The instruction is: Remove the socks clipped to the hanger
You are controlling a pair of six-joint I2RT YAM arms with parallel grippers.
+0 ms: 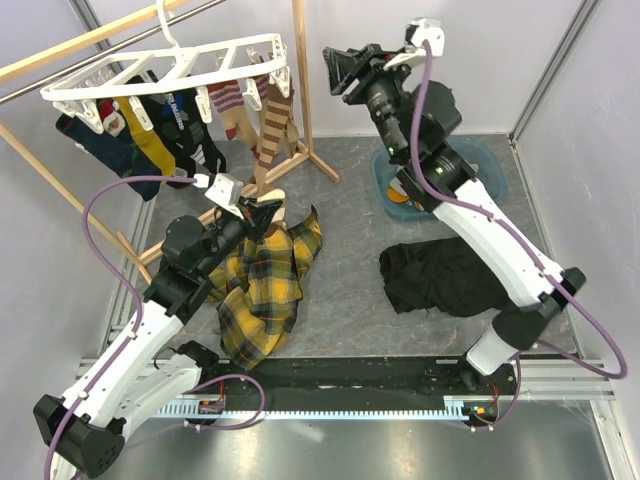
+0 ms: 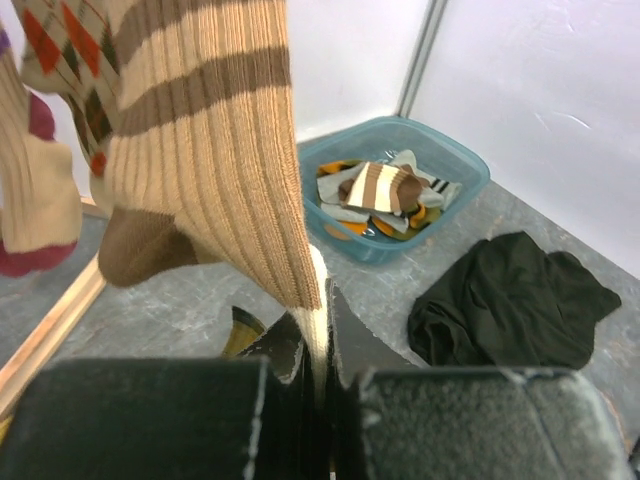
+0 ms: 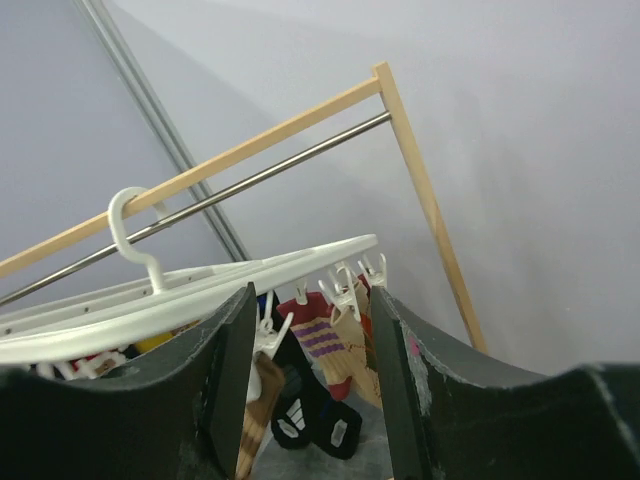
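Observation:
The white hanger [image 1: 170,72] hangs by its hook from the rail at the back left, with several socks [image 1: 170,128] clipped under it. My left gripper [image 1: 262,207] is shut on the toe of a tan and brown striped sock [image 1: 271,135], which still hangs from its clip. In the left wrist view the sock [image 2: 215,150] runs down into my closed gripper [image 2: 322,350]. My right gripper [image 1: 338,70] is raised and open, just right of the hanger's end. In the right wrist view the hanger [image 3: 215,285] and its clipped socks [image 3: 330,340] show between my open fingers [image 3: 395,380].
A wooden rack [image 1: 305,95] with a metal rail holds the hanger. A yellow plaid cloth [image 1: 265,290] lies below my left gripper. A black garment [image 1: 440,275] lies at the right. A blue tub [image 2: 395,195] at the back right holds several loose socks.

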